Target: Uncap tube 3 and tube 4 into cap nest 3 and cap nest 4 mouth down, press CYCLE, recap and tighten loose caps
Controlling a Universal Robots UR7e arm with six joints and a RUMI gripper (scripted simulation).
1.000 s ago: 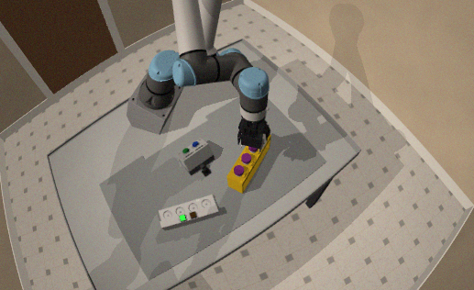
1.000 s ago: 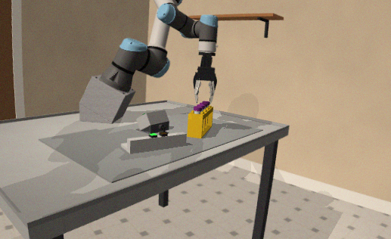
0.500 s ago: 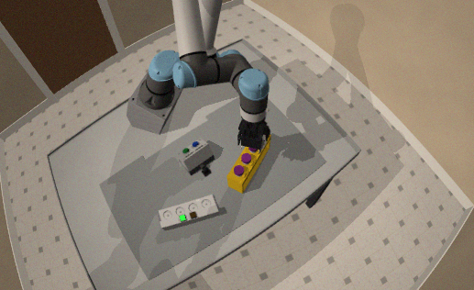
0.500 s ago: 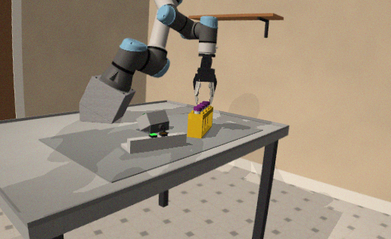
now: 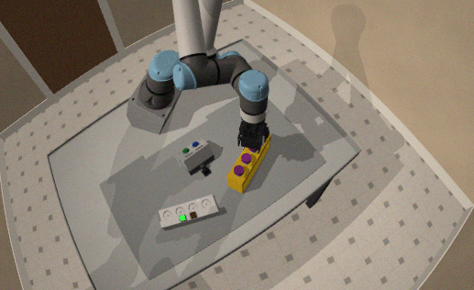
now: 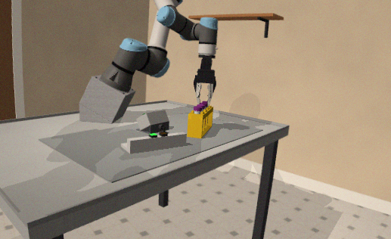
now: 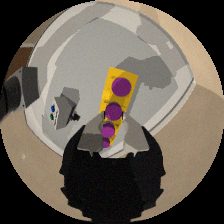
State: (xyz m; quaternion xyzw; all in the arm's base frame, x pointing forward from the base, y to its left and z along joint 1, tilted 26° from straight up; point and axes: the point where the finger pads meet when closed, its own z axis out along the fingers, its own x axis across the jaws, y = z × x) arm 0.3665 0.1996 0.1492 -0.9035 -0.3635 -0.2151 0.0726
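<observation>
Right of the centre of the frame in the top view, the yellow decapping station DS [image 5: 236, 183] [image 6: 194, 126] [image 7: 113, 73] stands on the bench [image 5: 82, 161] [image 6: 59, 130]. The pincer [image 5: 250, 148] [image 6: 204, 103] [image 7: 113, 111] is clamped, as it seems, on the cap of tube 2 [image 5: 253, 149] [image 6: 205, 102] [image 7: 114, 110], with one fingertip at each side of it. The cap of tube 3 [image 5: 246, 158] [image 6: 201, 106] [image 7: 108, 131] and the cap of tube 4 [image 5: 238, 171] [image 6: 197, 109] [image 7: 105, 143] sit on their tubes. At lower left of centre, the cap tray CT [image 5: 164, 224] [image 6: 157, 144] has its nests free of caps and its green lamp [image 5: 182, 217] [image 6: 153, 135] lit, so the aspirate step is probably finished, and the present work is likely a tightening of a loose cap.

The cap should be light and rather stiff, perhaps slippery if it is smooth. It is best taken low on its round side, the pads opposite each other, and turned upright until it stops; a slanted hold could tilt the thread or rub the neighbours.

In the top view the pincer hides the cap of tube 1 [image 7: 121, 87], which only the wrist view shows plainly. Its black body covers the lower part there, with the tray. Whether any cap stands higher is too small to tell.
</observation>
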